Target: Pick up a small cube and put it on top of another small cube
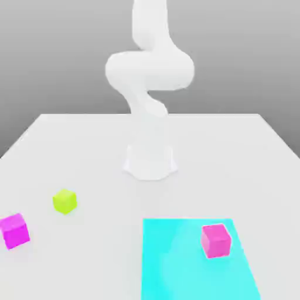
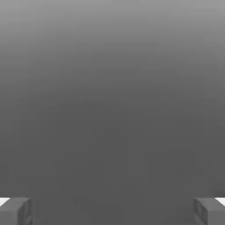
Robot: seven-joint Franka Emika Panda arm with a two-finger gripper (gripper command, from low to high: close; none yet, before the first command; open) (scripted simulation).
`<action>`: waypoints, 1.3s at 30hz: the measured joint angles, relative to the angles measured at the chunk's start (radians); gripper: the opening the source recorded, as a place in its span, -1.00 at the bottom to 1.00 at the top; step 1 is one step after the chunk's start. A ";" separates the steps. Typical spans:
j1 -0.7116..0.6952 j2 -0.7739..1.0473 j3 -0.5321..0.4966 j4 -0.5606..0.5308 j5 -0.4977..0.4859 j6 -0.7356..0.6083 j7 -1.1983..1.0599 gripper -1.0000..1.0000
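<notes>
Spread wide in the hand view, with claw [image 2: 112,211] fingertips far apart near opposite edges of the frame. Behind, see a smooth grey backdrop, dark over most of its extent and grading paler toward one edge.

In the exterior view, note a pale, plain table [image 1: 105,140] with its far edge straight and level, set before a grey background [image 1: 64,53] that darkens downward. Observe also a flat cyan panel [image 1: 176,269] on the near part of the table, toward the exterior view's right.

From the exterior view, compare with the grey hand view: a white arm [image 1: 150,70] upright on its base near the middle; a lime cube [image 1: 65,201] on the bare table at the exterior view's left; a magenta cube [image 1: 14,231] nearer the camera and farther left, apart from the lime cube; and a pink cube [image 1: 216,241] on the cyan panel.
</notes>
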 joint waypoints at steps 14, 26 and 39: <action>-0.342 0.275 0.045 -0.249 -0.070 0.223 0.506 0.00; -0.610 0.503 0.019 -0.460 -0.094 0.414 0.904 0.00; -0.756 0.716 -0.059 -0.628 -0.003 0.603 1.173 0.00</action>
